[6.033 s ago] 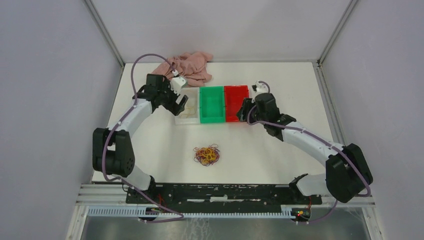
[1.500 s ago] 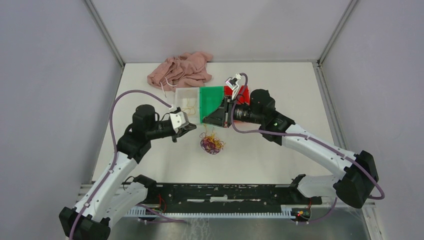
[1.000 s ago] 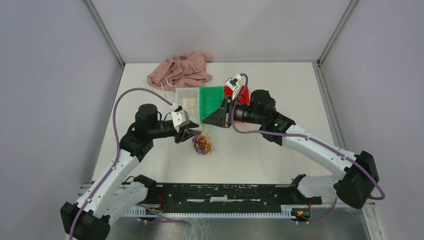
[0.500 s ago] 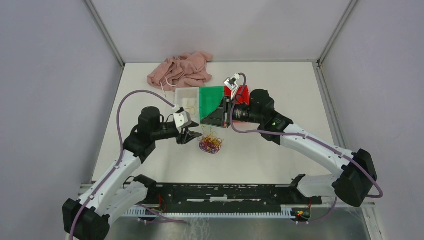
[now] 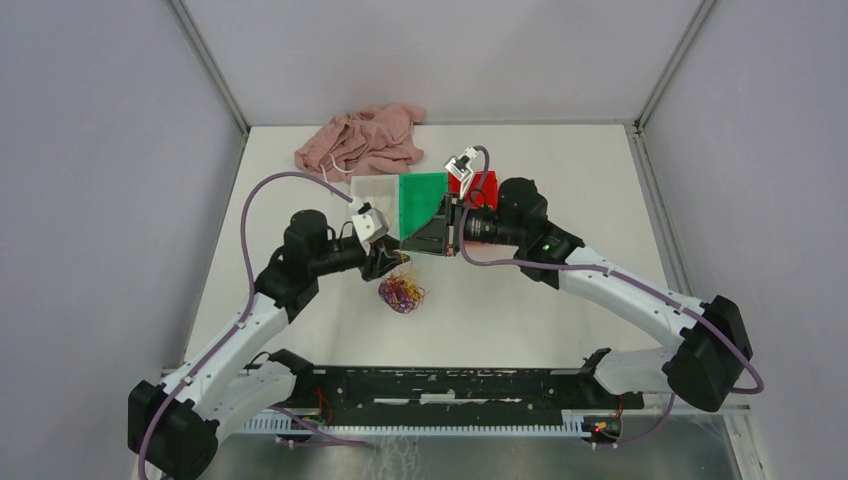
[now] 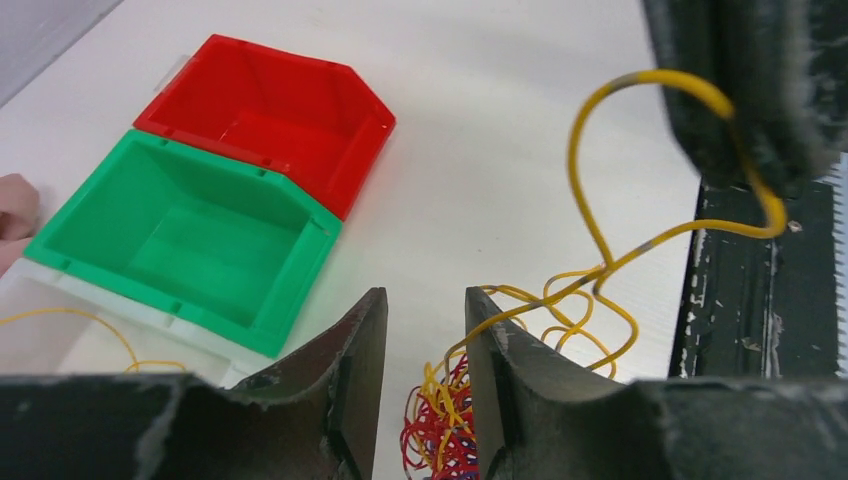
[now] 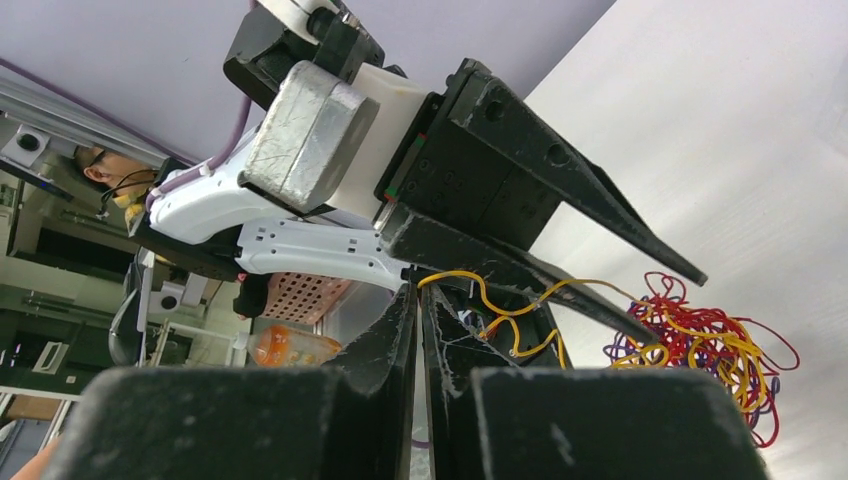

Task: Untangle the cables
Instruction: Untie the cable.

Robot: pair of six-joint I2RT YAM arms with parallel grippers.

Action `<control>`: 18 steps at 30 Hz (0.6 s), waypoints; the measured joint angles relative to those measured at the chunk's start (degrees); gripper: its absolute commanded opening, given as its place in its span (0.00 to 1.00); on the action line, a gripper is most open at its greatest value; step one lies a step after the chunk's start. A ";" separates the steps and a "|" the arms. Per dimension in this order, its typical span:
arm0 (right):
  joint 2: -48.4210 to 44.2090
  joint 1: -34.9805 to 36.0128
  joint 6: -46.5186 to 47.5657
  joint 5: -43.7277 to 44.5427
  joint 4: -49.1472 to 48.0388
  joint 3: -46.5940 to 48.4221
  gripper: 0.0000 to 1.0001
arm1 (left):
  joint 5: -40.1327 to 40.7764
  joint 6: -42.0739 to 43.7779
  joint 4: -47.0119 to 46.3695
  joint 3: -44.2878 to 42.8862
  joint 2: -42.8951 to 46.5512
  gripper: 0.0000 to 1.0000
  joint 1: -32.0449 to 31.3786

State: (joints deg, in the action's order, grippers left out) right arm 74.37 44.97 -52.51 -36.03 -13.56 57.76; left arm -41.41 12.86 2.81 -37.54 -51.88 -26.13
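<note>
The cables form a small red, yellow and purple tangle on the white table, just in front of the bins. One yellow cable rises out of it to my right gripper, which is shut on the strand's end. My left gripper hovers right above the tangle, close under the right one. Its jaws stand apart, and the yellow strand crosses the right finger and drops into the gap unpinched. In the right wrist view the tangle lies beyond the left gripper's fingers.
A clear bin with a yellow strand in it, a green bin and a red bin stand in a row behind the grippers. A pink garment lies at the back left. The green bin and the red bin hold nothing.
My left gripper has moved up and right toward the right gripper, and its jaws have narrowed. The tangle has shifted a little to the left. The right gripper has moved up and left.
</note>
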 measured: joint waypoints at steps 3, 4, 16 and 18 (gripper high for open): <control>0.09 0.00 -0.42 -0.35 -0.59 0.22 0.20 | 2.69 -0.04 -0.87 0.00 -0.20 0.33 -0.09; 0.17 0.00 -0.59 -0.48 -0.79 0.31 0.26 | 3.39 -0.22 -1.38 0.00 -0.28 0.25 -0.09; -0.33 -0.33 1.53 0.15 1.18 -0.20 0.55 | -3.34 -4.55 -1.44 -6.12 -0.46 0.03 -0.09; -1.51 -1.29 2.29 0.72 2.27 -1.14 0.59 | -4.48 -4.52 -0.76 -7.30 -0.39 0.03 -0.11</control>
State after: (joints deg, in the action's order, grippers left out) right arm 72.86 43.68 -50.22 -35.31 -11.29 56.62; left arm -45.89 8.34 2.04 -44.84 -52.27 -26.24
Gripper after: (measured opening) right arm 0.538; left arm 0.049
